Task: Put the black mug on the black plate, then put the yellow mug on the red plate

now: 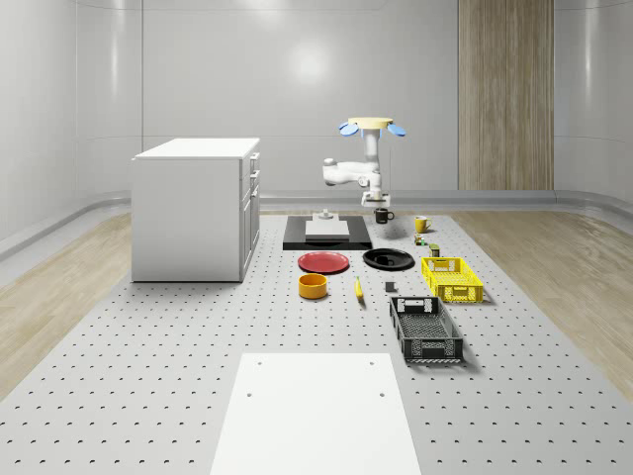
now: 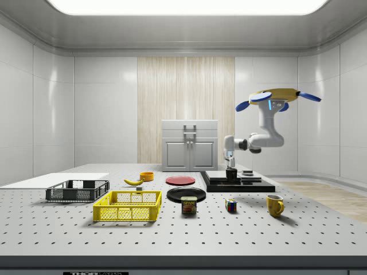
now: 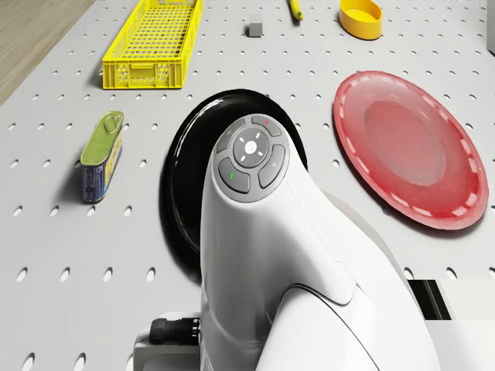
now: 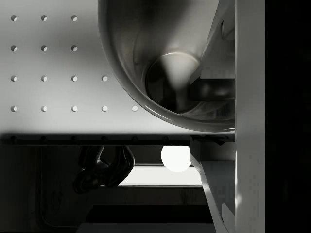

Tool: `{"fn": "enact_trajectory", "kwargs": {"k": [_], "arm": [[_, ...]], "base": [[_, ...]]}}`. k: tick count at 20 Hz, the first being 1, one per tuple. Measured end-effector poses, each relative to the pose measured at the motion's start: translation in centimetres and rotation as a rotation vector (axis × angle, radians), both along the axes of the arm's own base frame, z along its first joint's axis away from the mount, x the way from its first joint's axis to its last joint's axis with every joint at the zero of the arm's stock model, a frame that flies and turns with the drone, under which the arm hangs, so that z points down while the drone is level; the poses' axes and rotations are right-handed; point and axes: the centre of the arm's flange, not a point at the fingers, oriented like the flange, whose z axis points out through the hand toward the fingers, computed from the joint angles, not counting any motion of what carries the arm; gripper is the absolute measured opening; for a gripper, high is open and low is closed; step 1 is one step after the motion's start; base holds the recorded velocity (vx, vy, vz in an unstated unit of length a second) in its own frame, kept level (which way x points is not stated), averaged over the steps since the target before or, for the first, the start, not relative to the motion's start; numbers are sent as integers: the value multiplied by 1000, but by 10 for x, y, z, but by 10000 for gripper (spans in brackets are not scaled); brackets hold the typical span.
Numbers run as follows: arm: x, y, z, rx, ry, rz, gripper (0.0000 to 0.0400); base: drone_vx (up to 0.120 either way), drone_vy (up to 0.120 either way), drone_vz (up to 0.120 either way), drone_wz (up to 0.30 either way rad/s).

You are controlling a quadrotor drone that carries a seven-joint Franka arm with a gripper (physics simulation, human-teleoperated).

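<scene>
Black mug (image 1: 384, 215): rigid, glossy, likely light and slippery; carried clear of the tabletop (image 1: 198, 336) near the black plate (image 1: 388, 259), end effector (image 1: 381, 205) clamped on its rim wall beneath the hovering drone (image 1: 371, 126)

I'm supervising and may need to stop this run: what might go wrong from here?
1. The end effector grips the black mug by its rim, one finger inside; under the hovering drone it may tilt or slip.
2. The black plate lies between the red plate and a can; a drifting release might land off-centre or knock the can.
</scene>
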Motion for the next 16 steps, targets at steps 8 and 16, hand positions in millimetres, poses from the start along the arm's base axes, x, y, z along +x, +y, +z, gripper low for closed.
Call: {"fn": "enact_trajectory", "kwargs": {"k": [8, 16], "arm": [[0, 0, 0, 0, 0, 0, 100], [0, 0, 0, 0, 0, 0, 100]], "base": [[120, 0, 0, 0], [120, 0, 0, 0]]}}
